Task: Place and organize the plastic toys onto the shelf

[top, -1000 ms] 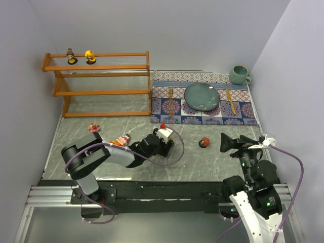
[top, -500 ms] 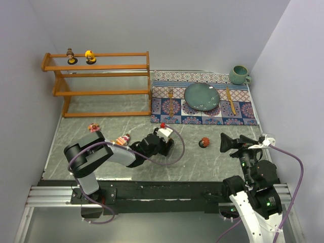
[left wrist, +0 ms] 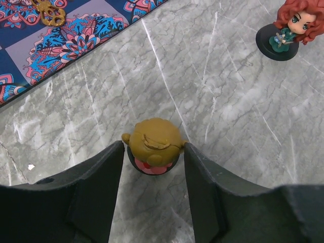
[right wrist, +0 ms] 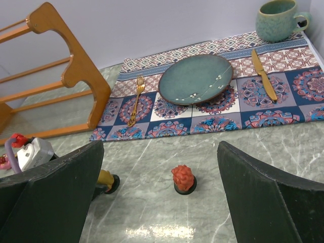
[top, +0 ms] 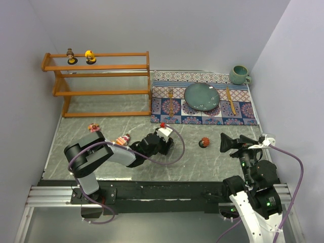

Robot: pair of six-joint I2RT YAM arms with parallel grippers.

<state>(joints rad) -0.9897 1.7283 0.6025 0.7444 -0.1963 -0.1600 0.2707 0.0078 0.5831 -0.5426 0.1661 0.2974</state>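
Observation:
My left gripper (left wrist: 153,152) stands low on the marble table, jaws closing around a brown-haired doll (left wrist: 152,144) on a dark round base; in the top view the gripper (top: 168,146) hides that doll. A red-haired doll (left wrist: 288,28) stands apart to its right, also seen from above (top: 204,142). My right gripper (right wrist: 159,152) is open and empty, with the red-haired doll (right wrist: 183,178) ahead between its fingers. The orange-brown shelf (top: 96,76) stands at the back left with a dark-haired toy (top: 71,55) and a yellow toy (top: 90,56) on its top tier.
A pink toy (top: 93,127) and an orange-pink toy (top: 121,139) lie on the table beyond my left arm. The patterned placemat (top: 202,114) at the back right holds a teal plate (top: 201,96), fork and knife. A teal mug (top: 239,75) stands behind it.
My left arm has shifted slightly, its gripper closing a little over the brown-haired doll. The right arm has not moved.

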